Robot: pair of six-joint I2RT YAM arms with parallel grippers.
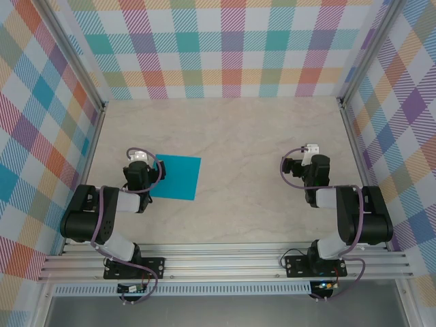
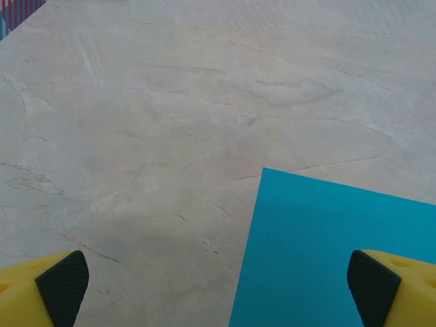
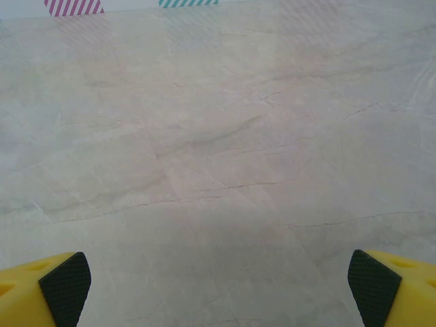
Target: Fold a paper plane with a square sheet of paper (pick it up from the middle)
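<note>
The square sheet of paper (image 1: 175, 177) is plain, even teal-blue. The table (image 1: 238, 129) is pale beige marble with thin darker veins. The walls (image 1: 225, 48) carry a plaid of teal, orange, purple, pink and yellow on white. The arms (image 1: 88, 218) are black with light grey segments and purple cables (image 1: 103, 211). The left gripper (image 2: 218, 289) and right gripper (image 3: 218, 289) have yellow fingers (image 2: 20, 296) with black dimpled pads (image 2: 65, 286).

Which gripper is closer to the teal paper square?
The left gripper: it hangs open at the left edge of the square sheet of paper, while the right gripper is over bare table.
</note>
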